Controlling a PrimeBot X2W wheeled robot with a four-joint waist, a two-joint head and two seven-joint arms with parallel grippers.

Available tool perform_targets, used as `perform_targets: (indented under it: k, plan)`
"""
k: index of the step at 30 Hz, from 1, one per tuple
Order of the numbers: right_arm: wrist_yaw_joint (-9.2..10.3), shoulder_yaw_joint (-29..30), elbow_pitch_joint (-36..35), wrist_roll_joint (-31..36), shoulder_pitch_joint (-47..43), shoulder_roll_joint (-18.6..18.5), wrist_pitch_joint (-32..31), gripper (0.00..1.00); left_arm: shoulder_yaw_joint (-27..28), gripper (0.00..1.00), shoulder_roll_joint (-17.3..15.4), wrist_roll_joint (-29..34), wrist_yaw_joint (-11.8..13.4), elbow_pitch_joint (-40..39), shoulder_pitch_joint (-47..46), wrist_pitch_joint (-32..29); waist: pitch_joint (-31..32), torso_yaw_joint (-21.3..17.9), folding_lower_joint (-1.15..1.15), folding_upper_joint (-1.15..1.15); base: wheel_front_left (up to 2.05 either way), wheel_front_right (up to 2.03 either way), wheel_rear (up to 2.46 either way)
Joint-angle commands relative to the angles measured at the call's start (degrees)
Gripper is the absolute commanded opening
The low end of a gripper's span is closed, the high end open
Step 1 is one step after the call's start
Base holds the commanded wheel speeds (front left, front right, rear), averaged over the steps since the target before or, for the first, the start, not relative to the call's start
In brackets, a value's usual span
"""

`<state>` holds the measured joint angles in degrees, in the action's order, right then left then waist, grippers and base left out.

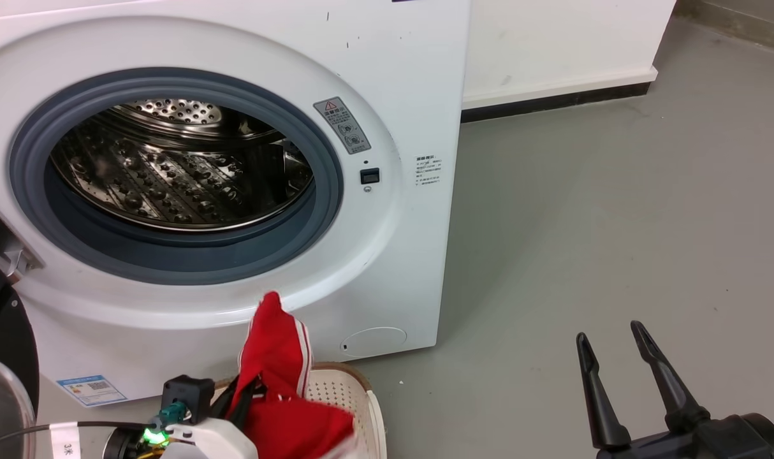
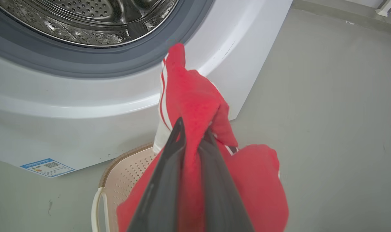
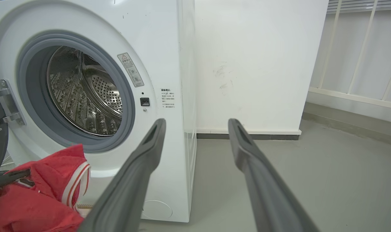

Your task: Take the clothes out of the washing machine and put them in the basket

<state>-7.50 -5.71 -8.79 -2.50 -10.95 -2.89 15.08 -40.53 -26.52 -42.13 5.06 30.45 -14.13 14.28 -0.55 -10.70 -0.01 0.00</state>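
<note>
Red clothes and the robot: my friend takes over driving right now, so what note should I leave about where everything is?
Left tool: shut on the red clothes, held up over the basket; their lower folds seem to hang into it.
Right tool: open, holding nothing, off to the side above the floor.
Washing machine: door open; the drum looks empty as far as it can be seen.
Done: the clothes are out of the machine.
Left: lower them into the basket, open the left tool, and probably check the drum's hidden corners.
</note>
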Motion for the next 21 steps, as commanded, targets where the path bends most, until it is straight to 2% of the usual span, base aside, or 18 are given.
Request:
perform_targets:
  k: [1, 9, 14, 21]
  plan:
    - [0.02, -0.1, 0.2, 0.2, -0.6, 0.0, 0.1, 1.0, -0.1, 0.0, 0.1, 0.0, 0.2, 0.3, 0.6, 0.0, -0.1, -0.3, 0.01, 0.0, 0.0, 0.0, 0.0]
    - [0.02, -0.8, -0.5, 0.4, 1.5, 0.0, 0.1, 1.0, -0.1, 0.0, 1.2, -0.7, -0.6, 4.0, -0.2, 0.3, -3.0, -2.1, 0.01, 0.0, 0.0, 0.0, 0.0]
    - [0.02, -1.6, -1.1, -0.1, 4.0, 0.0, 0.1, 1.0, 0.1, 0.0, 2.3, -0.9, -1.6, 9.0, -2.2, 0.5, -7.1, -3.4, 0.01, 0.0, 0.0, 0.0, 0.0]
    - [0.02, -2.2, -2.0, -1.0, 8.6, 0.0, 0.1, 1.0, -0.1, 0.0, 3.9, -1.5, -4.3, 18.0, -6.4, -0.2, -14.4, -5.2, 0.01, 0.0, 0.0, 0.0, 0.0]
